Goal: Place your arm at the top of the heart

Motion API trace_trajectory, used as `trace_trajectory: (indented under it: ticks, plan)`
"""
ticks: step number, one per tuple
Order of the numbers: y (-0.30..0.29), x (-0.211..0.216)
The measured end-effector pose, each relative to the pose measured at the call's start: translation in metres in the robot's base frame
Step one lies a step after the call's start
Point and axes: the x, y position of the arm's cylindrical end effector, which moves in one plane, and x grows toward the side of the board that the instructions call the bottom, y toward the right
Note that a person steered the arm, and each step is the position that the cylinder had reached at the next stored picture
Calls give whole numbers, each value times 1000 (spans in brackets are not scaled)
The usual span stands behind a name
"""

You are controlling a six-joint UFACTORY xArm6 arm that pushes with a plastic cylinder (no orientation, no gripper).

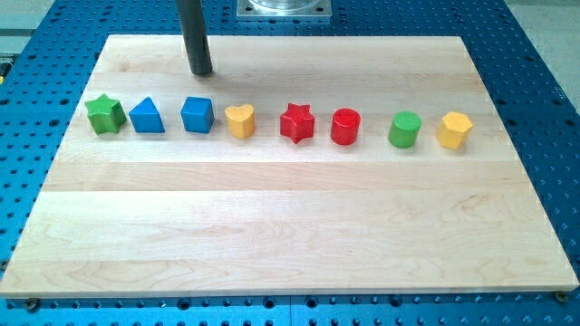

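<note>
I am holding my tip [201, 72] near the tabletop's [290, 226] top edge, just above the blue cube [197, 115] and up-left of the yellow heart [239, 120]. There is no hand on this rig, only a bare rod, so nothing is being held. The heart is sitting fourth from the view's left in the row, between the blue cube and the red star [296, 122]. I am judging the risk as this: sliding right while dropping too low could be clipping the cube's corner or nudging the heart out of line.
</note>
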Motion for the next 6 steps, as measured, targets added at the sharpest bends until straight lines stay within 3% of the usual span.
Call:
trace_trajectory:
  ticks: [2, 3, 4, 5, 6]
  plan:
    - [0, 0]
    - [5, 22]
    - [41, 83]
    - [76, 71]
    - [74, 82]
